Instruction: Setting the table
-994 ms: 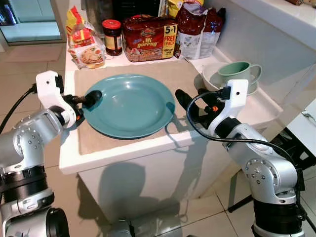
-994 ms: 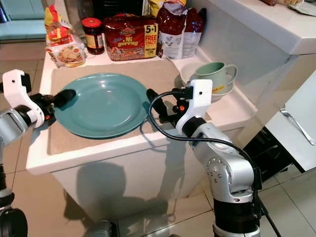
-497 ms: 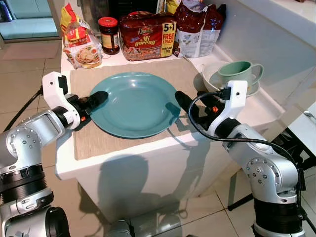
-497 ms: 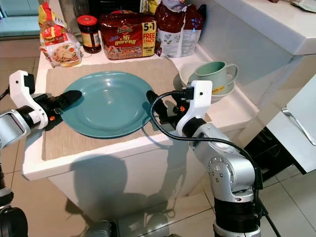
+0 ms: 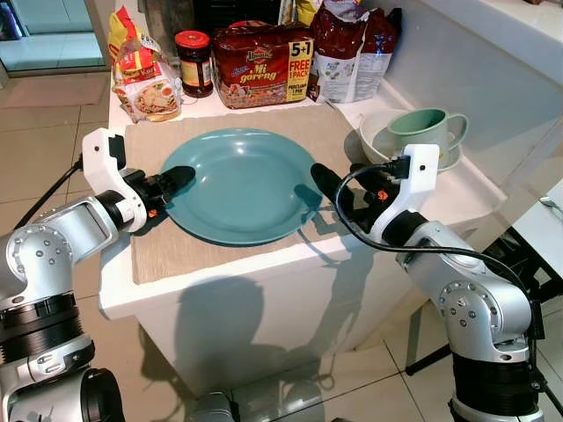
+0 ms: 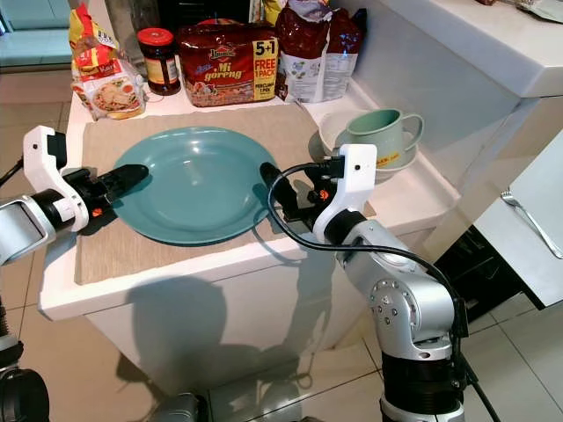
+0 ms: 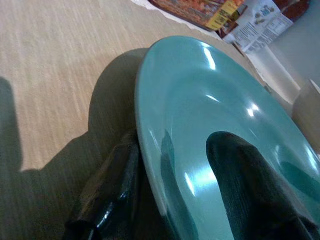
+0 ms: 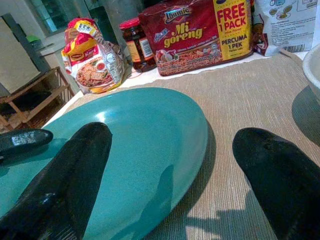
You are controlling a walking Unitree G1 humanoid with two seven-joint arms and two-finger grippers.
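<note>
**Both grippers at the teal plate's rim, one on each side**

Nearest the camera, the two silver arms reach in over the front edge of the white counter [image 5: 264,281]. On the left, the left gripper [image 5: 167,186] is at the plate's left rim, and the wrist view tells the story: one black finger [image 7: 245,185] lies on top of the plate's inner surface, the other sits under the rim against the mat, so the fingers straddle the edge with the rim between them. Whether they are actually pinching it tight cannot be told from here.

On the right, the right gripper [image 5: 339,186] sits at the plate's right rim, fingers spread wide. One finger [image 8: 65,185] hovers over the plate's near-right edge, the other is out over the bare mat, well apart from its partner.

Between the two, the teal plate [image 5: 242,185] lies on a beige placemat [image 5: 167,251], which covers the middle of the counter.

Just right of the mat, a pale green cup [image 5: 427,127] stands in a white bowl [image 5: 374,132].

Along the back, from left to right: a yellow and red noodle packet [image 5: 145,75], a dark jar with a red lid [image 5: 193,61], a red Mi Goreng multipack [image 5: 262,63] and a red and white bag [image 5: 347,48]
</note>
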